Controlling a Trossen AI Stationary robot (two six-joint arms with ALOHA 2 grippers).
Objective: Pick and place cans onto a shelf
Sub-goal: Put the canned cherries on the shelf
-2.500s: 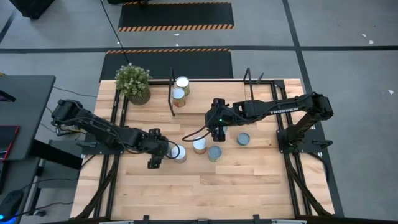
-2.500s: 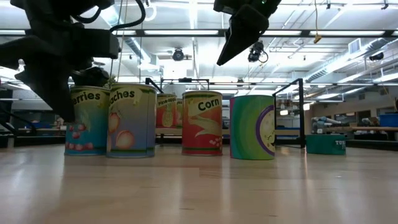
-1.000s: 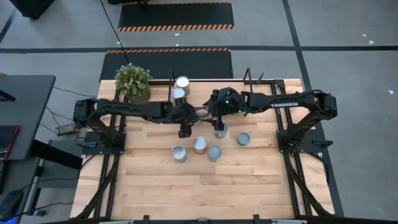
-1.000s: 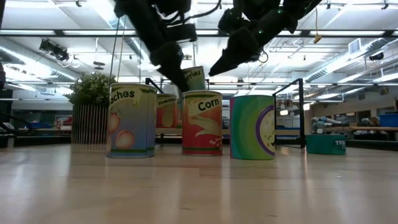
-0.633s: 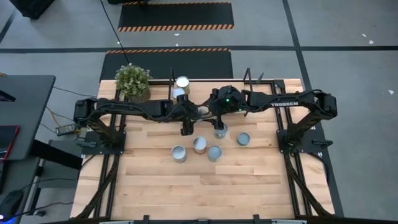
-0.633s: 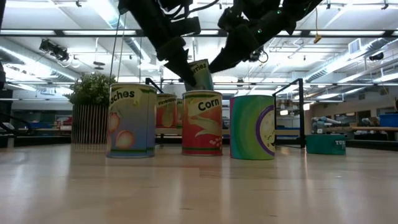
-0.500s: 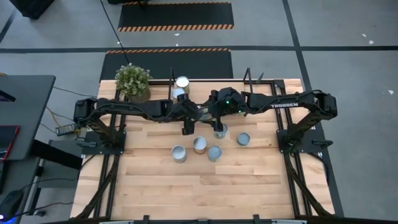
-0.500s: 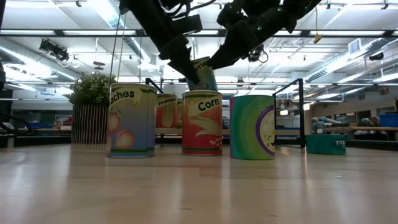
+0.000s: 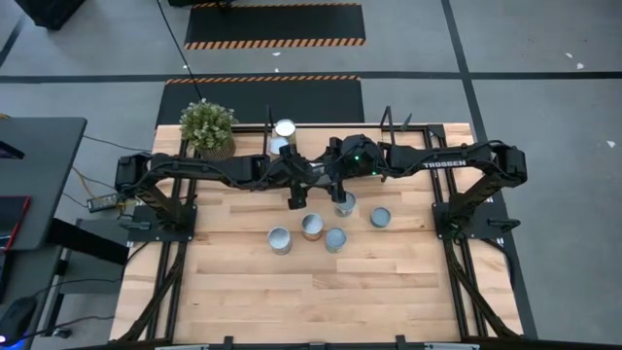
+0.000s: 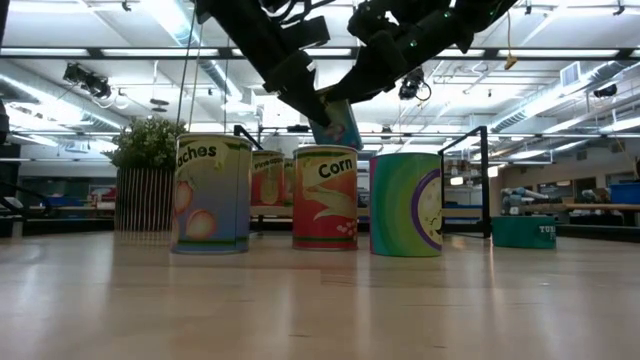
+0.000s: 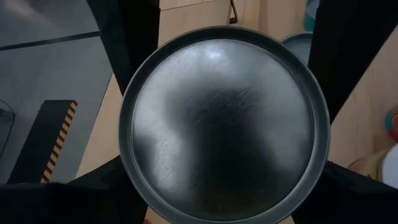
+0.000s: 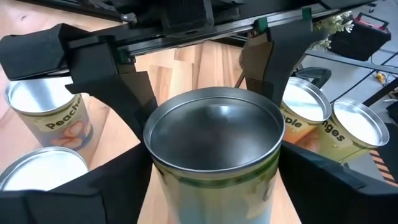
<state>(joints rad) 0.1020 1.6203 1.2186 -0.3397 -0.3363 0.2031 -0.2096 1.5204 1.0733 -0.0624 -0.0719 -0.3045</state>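
Closing in now: the right hand (image 10: 352, 88), wide a second ago, has clamped onto the teal-labelled tin can with a silvery top (image 10: 335, 120) that the left hand (image 10: 312, 98) grips tight. The can hangs in mid-air over the wooden bench (image 9: 292, 292), pinched from both sides. That looks like a handover, with the left still to let go.

The count:
- One can is aloft.
- Two cans (image 9: 285, 127) (image 9: 279, 146) stand on the low light-wood shelf with black end frames (image 9: 326, 138).
- Five cans (image 9: 279, 240) (image 9: 312, 227) (image 9: 335, 239) (image 9: 380, 217) wait on the bench.

That makes eight cans, plus one potted green plant (image 9: 208, 128).
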